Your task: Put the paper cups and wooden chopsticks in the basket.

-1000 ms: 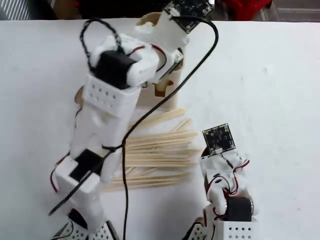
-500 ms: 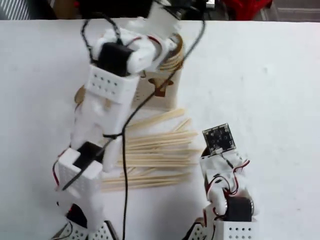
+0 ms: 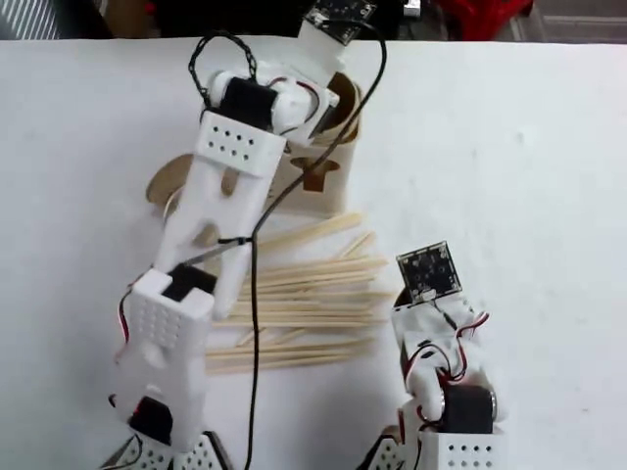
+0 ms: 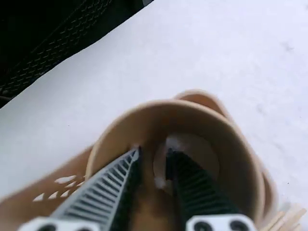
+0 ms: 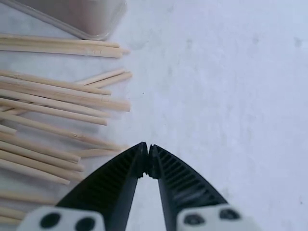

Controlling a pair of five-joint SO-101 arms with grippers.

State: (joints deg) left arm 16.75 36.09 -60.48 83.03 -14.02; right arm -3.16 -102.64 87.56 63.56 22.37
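Note:
A tan basket with cut-out walls stands at the back middle of the table. A brown paper cup sits upright in it. My left gripper hangs just inside this cup, fingers a narrow gap apart and nothing between them. A second paper cup lies left of the basket, half hidden by the left arm. Several wooden chopsticks lie scattered in front of the basket. My right gripper is shut and empty, low over bare table beside the chopsticks.
The left arm stretches from the front left across the chopsticks' left ends to the basket, its black cable trailing over them. The basket's base shows beyond the chopsticks. White table lies to the right.
The left arm reached farther back and lowered toward the basket; the cup now sits in the basket under its gripper. The right arm has kept still.

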